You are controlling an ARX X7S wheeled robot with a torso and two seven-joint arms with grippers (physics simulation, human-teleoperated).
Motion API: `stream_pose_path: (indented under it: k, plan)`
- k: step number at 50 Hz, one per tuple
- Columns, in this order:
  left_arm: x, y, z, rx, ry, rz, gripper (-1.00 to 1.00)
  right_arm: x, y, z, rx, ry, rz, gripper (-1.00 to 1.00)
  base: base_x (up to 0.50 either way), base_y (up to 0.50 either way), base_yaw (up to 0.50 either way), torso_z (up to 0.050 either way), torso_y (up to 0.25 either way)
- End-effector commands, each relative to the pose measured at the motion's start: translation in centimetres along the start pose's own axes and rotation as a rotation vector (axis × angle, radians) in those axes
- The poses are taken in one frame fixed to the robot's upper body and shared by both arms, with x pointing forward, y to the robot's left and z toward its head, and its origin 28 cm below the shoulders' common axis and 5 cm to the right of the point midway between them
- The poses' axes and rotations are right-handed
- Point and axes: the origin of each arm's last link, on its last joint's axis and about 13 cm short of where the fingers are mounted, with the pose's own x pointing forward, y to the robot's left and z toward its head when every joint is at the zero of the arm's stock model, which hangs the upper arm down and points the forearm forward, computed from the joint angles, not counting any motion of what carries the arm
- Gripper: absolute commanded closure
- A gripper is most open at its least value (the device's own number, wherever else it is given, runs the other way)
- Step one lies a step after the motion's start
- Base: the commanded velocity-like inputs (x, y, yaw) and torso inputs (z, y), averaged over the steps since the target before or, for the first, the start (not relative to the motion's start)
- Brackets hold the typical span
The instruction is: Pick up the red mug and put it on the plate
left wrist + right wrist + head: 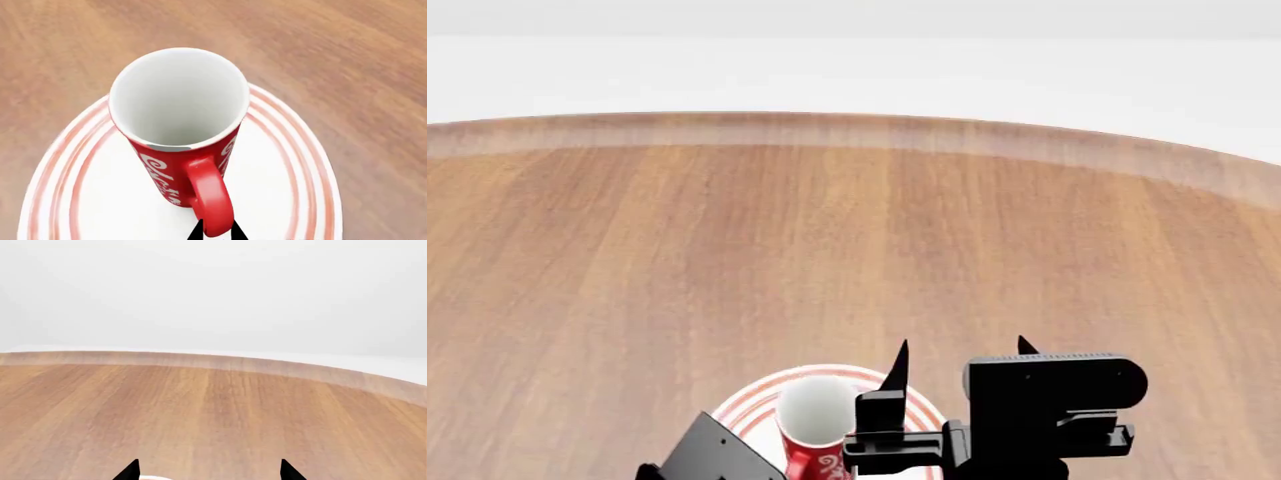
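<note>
The red mug (179, 150) has white script, a white inside and a red loop handle (210, 200). It stands upright on the white plate (280, 200) with red rings round its rim. My left gripper (217, 234) is shut on the lower end of the handle, with one black fingertip on each side of it. In the head view the mug (814, 425) and plate (747, 400) sit at the bottom centre. My right gripper (961, 350) hovers just right of the mug. It is open and empty, jaws wide apart, in the right wrist view (208, 472).
The round wooden table (827, 230) stretches away ahead, and its far curved edge (854, 130) meets a pale background. My left arm (714, 450) shows at the bottom left of the head view, beside the plate. No other objects are in view.
</note>
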Motion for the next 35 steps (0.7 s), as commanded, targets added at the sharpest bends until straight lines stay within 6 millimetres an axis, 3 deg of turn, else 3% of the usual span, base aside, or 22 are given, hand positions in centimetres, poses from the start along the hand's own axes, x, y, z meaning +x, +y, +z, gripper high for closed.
stream_pose_path:
  k: [1, 19, 35]
  plan:
    - [0.2, -0.1, 0.0, -0.009, 0.010, -0.015, -1.00, 0.0, 0.0, -0.1, 0.000, 0.001, 0.000, -1.00, 0.00, 0.00, 0.00, 0.000, 0.000]
    - [-0.3, -0.5, 0.2, -0.003, -0.006, -0.045, -1.00, 0.1, 0.0, -0.4, -0.001, 0.007, 0.000, -1.00, 0.00, 0.00, 0.00, 0.000, 0.000]
    - [-7.2, -2.4, 2.3, 0.010, -0.130, 0.053, -1.00, 0.1, 0.0, -0.5, -0.005, 0.013, -0.004, -1.00, 0.00, 0.00, 0.00, 0.000, 0.000]
